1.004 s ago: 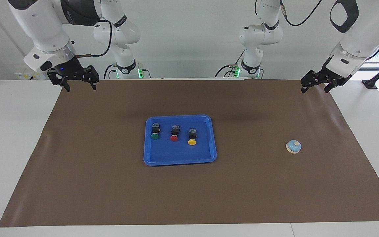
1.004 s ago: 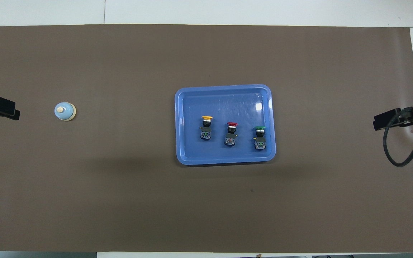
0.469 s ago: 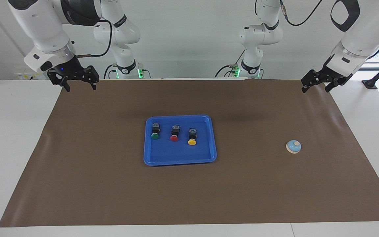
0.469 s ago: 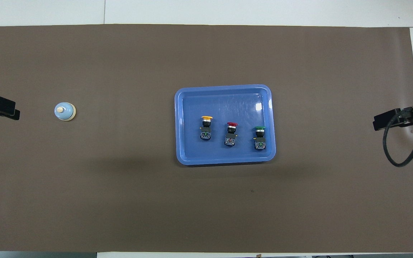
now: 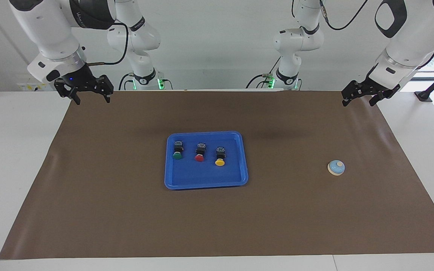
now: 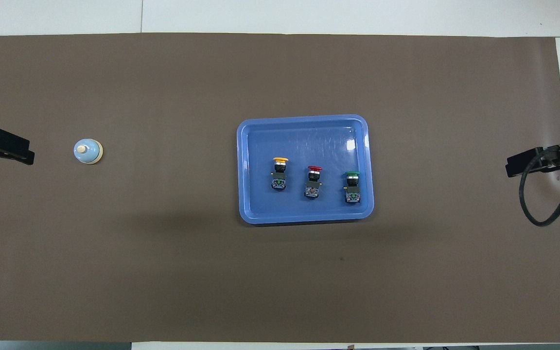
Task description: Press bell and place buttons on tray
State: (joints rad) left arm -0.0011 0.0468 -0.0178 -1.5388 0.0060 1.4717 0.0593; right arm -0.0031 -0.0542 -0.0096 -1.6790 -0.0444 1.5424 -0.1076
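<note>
Tray point(image 5: 205, 178) sits near the middle of the brown mat point(image 5: 126, 210), bright blue, rim up. Three buttons lie inside it in a row, in the half of the tray nearer the robots, caps pointing away from the robots: green button point(image 5: 178, 150) toward the right arm's end, red button point(image 5: 200, 152) in the middle, yellow button point(image 5: 220, 156) toward the left arm's end. They are apart from one another and none touches the rim.

Bell point(image 5: 336, 168) stands alone on the mat toward the left arm's end, well apart from the tray, blue dome with cream knob up.

Right gripper point(image 5: 88, 97) hangs raised over the mat near the middle of the edge on its own side, fingers spread apart with nothing between them. Left gripper point(image 5: 359, 98) hangs raised over the mat near the middle of the edge on the left arm's side, tilted; its fingers look parted and empty, though the angle makes that hard to confirm. In the overhead view only the tip of each shows, at the picture's side edges: left gripper point(image 6: 5, 146) beside the bell but not over it, right gripper point(image 6: 528, 163) well clear of the tray.
</note>
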